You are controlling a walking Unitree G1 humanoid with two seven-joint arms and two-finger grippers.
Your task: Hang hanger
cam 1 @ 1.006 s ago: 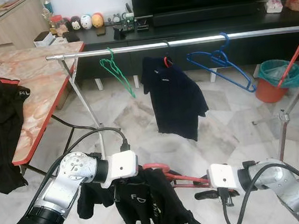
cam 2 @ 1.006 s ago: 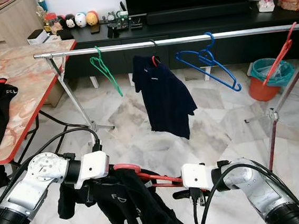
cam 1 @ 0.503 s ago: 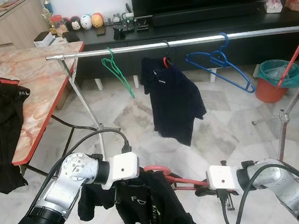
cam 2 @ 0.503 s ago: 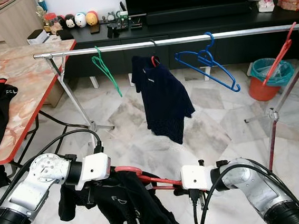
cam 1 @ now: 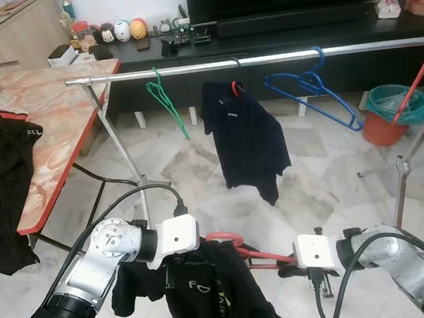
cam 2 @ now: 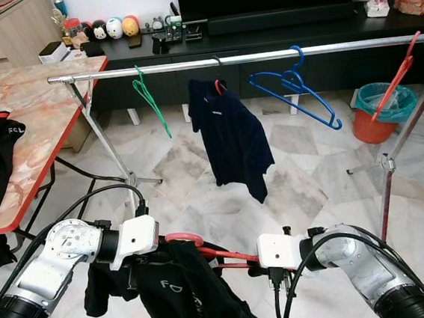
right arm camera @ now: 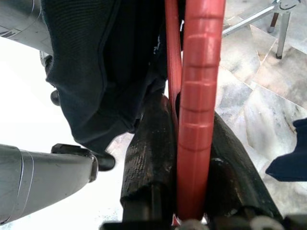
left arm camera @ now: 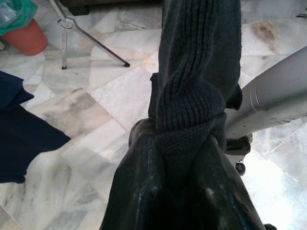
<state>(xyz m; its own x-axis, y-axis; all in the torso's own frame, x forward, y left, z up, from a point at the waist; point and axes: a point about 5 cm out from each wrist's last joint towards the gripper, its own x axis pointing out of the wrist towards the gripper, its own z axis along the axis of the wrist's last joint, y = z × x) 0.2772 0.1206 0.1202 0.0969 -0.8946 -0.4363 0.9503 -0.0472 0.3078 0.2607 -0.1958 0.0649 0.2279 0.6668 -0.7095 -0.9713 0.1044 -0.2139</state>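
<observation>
Red hanger [cam 1: 243,250] w/ a black top [cam 1: 210,294] draped on it sits low, held between both arms, well below and in front of the rail [cam 1: 262,59]. Right gripper [right arm camera: 184,158] is clamped on the hanger's red bar; fingers [right arm camera: 144,158] pinch it from both sides. Left gripper [left arm camera: 184,163] is closed on a bunched fold of the black top.

Progress: garment looks only partly on the hanger, hook end curling up near the left wrist, so dressing isn't done. Left to do, as I judge it: finish dressing the hanger, lift the lot up to rail height and get the hook over the bar. Free gap looks likeliest btwn the green hanger [cam 1: 165,103] and the navy shirt [cam 1: 249,136], or btwn that shirt and the blue hanger [cam 1: 312,89]. Nothing hung yet.

Writing: small white logo on the held top, reads roughly "FCL" but too small to be sure. Same mark on the black garment [cam 1: 4,186] on the table [cam 1: 49,107]. Navy shirt has a tiny white chest mark, unreadable.
</observation>
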